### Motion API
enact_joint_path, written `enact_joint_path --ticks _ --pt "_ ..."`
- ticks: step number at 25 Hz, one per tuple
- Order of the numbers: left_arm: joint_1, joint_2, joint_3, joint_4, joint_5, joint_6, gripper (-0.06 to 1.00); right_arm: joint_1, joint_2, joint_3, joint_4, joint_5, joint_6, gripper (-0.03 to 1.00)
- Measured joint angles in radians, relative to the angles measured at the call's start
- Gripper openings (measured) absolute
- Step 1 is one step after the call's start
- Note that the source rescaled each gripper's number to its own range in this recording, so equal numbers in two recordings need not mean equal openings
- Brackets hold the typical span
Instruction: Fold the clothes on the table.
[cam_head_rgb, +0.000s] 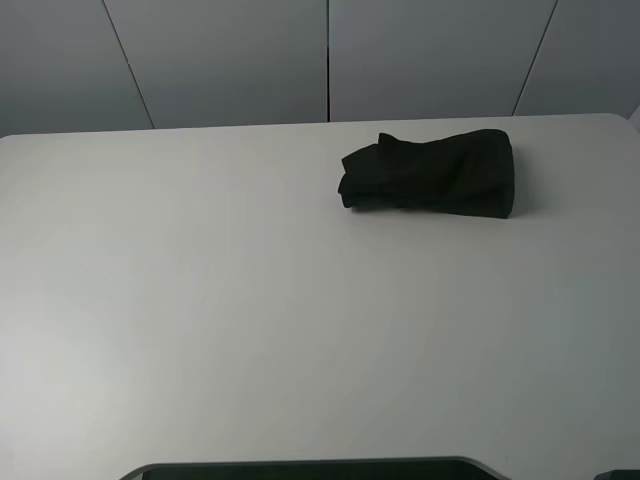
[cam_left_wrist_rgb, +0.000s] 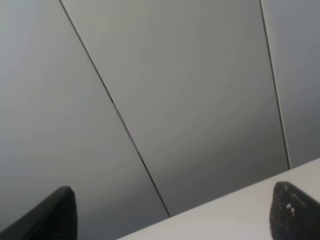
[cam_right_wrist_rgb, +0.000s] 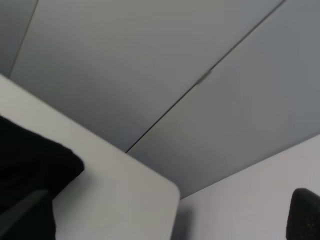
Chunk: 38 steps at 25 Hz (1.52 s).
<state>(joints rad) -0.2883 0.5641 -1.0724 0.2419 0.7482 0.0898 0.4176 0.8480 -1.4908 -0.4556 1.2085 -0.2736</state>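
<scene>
The black T-shirt (cam_head_rgb: 432, 174) lies as a compact folded bundle on the white table (cam_head_rgb: 250, 320), at the far right near the back edge; its print is hidden. Part of it shows in the right wrist view (cam_right_wrist_rgb: 30, 165). Neither gripper shows in the exterior high view. In the left wrist view my left gripper (cam_left_wrist_rgb: 172, 215) is open and empty, its fingertips (cam_left_wrist_rgb: 295, 210) wide apart and aimed at the wall above the table's back edge. My right gripper (cam_right_wrist_rgb: 165, 215) is open and empty, with the shirt beside one finger.
A grey panelled wall (cam_head_rgb: 330, 60) stands behind the table. The table's rounded back right corner (cam_right_wrist_rgb: 167, 192) shows in the right wrist view. A dark edge of the robot base (cam_head_rgb: 310, 468) sits at the table's front.
</scene>
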Motion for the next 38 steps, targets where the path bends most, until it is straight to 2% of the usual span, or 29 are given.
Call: enact_joint_path --ticks 2,8,14,18,21,26,31,38 --pt "0.0 -0.06 0.0 0.02 0.082 -0.006 1.0 0.0 -0.107 0.0 -0.018 0.003 -0.005 1.0" --pt "0.0 -0.196 0.0 0.091 0.294 -0.108 1.0 -0.002 -0.372 -0.002 -0.03 0.011 -0.067 1.0" --pt "0.0 -0.267 0.0 0.099 0.452 -0.137 1.0 -0.104 -0.551 -0.004 -0.025 0.012 -0.112 1.0" --pt "0.0 -0.285 0.0 0.083 0.471 -0.193 1.0 -0.209 -0.634 -0.004 -0.003 0.012 -0.12 1.0" --pt "0.0 -0.287 0.0 0.031 0.476 -0.229 1.0 -0.297 -0.702 0.015 0.006 0.012 -0.121 1.0" --pt "0.0 -0.287 0.0 -0.02 0.476 -0.261 1.0 -0.435 -0.797 0.109 0.071 0.012 -0.12 1.0" --pt "0.0 -0.287 0.0 -0.019 0.476 -0.214 1.0 -0.482 -0.849 0.261 0.185 0.013 -0.113 1.0" --pt "0.0 -0.287 0.0 -0.032 0.476 -0.177 1.0 -0.484 -0.849 0.341 0.236 0.018 -0.111 1.0"
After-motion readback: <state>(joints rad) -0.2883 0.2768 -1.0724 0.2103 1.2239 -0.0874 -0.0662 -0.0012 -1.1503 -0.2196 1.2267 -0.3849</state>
